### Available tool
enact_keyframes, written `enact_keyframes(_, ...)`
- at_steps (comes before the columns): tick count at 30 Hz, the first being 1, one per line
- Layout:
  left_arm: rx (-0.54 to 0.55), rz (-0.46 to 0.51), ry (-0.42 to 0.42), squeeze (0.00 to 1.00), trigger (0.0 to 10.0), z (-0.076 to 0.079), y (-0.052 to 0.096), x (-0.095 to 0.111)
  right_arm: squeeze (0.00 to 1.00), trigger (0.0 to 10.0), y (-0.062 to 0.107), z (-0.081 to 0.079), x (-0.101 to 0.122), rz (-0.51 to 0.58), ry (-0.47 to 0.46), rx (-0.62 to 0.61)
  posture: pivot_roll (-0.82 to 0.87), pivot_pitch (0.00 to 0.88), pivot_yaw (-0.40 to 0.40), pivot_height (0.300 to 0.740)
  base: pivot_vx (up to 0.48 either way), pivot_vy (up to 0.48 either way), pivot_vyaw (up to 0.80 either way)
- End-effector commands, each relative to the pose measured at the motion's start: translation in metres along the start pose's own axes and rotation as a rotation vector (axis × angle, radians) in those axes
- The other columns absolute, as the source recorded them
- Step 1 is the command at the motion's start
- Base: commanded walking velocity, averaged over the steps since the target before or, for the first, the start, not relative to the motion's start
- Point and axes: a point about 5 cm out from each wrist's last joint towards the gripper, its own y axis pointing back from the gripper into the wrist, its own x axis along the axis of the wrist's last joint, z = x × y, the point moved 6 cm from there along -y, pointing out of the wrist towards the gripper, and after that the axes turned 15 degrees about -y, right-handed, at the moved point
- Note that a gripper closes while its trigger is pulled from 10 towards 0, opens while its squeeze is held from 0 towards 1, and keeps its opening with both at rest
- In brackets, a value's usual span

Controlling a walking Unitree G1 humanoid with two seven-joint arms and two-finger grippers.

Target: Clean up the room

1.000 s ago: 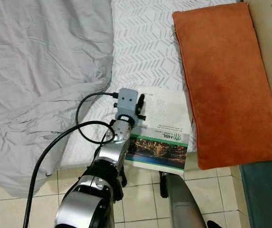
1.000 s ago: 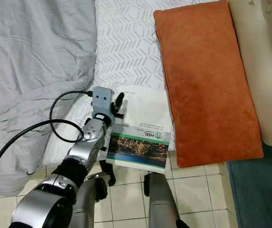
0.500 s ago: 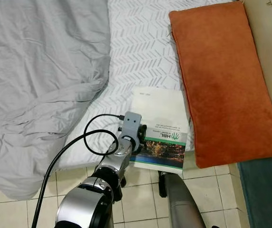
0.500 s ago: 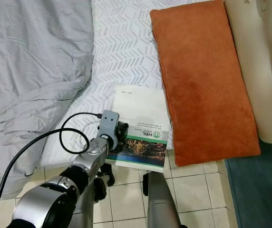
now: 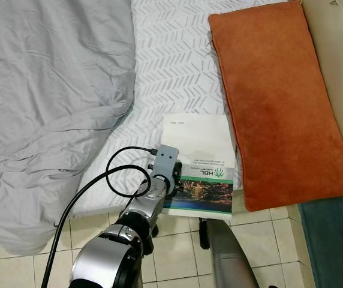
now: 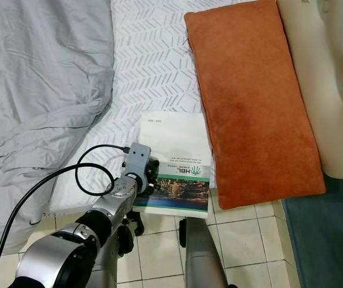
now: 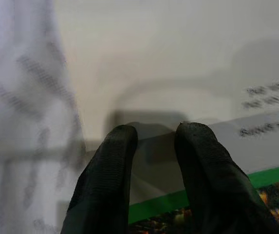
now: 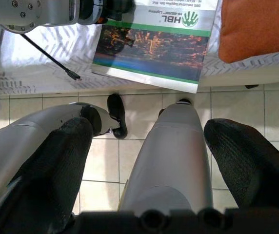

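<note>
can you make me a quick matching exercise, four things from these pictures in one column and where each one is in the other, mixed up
Things
1. long orange velvet cushion
2. white booklet with a green stripe and a night city photo
3. crumpled grey duvet
4. left gripper

Places
A. heaped over the robot's left part of the bed
B. along the robot's right edge of the bed, next to the booklet
C. tips down on the booklet's left edge
D. at the near edge of the bed, one corner over the tiled floor

Pairs: 1-B, 2-D, 3-A, 4-C
</note>
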Motion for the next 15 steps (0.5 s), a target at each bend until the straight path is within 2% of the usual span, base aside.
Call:
enact_keyframes(1,0.027,-0.163,0.061,0.0,10.0,0.003,0.011,-0.052,0.0,10.0,0.014,-0.027,-0.026,-0.138,-0.095,0.114,-0.49,0.782,0.096,0.74,0.0,0.0,0.0)
enact_keyframes(2,0.07,-0.168,0.135,0.0,10.0,-0.001,0.014,-0.058,0.0,10.0,0.013,-0.024,-0.026,-0.138,-0.086,0.114,-0.47,0.774,0.098,0.74,0.0,0.0,0.0)
enact_keyframes(3,0.077,-0.17,0.171,0.0,10.0,0.001,0.015,-0.061,0.0,10.0,0.012,-0.023,-0.027,-0.138,-0.084,0.115,-0.47,0.774,0.098,0.74,0.0,0.0,0.0)
enact_keyframes(7,0.08,-0.172,0.203,0.0,10.0,0.004,0.017,-0.064,0.0,10.0,0.012,-0.023,-0.027,-0.138,-0.082,0.117,-0.47,0.775,0.099,0.74,0.0,0.0,0.0)
enact_keyframes(8,0.041,-0.168,0.257,0.0,10.0,0.026,0.018,-0.063,0.0,10.0,0.012,-0.023,-0.028,-0.144,-0.076,0.127,-0.46,0.78,0.095,0.74,0.0,0.0,0.0)
enact_keyframes(9,0.023,-0.165,0.278,0.0,10.0,0.036,0.019,-0.062,0.0,10.0,0.011,-0.023,-0.029,-0.146,-0.074,0.131,-0.46,0.78,0.095,0.74,0.0,0.0,0.0)
enact_keyframes(13,0.012,-0.163,0.291,0.0,10.0,0.041,0.02,-0.061,0.0,10.0,0.011,-0.023,-0.029,-0.147,-0.074,0.133,-0.46,0.78,0.095,0.74,0.0,0.0,0.0)
enact_keyframes(14,-0.014,-0.136,0.345,0.0,10.0,0.055,0.018,-0.049,0.0,10.0,0.011,-0.022,-0.03,-0.15,-0.07,0.133,-0.45,0.776,0.093,0.74,0.0,0.0,0.0)
enact_keyframes(15,-0.014,-0.136,0.345,0.0,10.0,0.055,0.018,-0.049,0.0,10.0,0.011,-0.022,-0.03,-0.15,-0.07,0.133,-0.45,0.776,0.093,0.74,0.0,0.0,0.0)
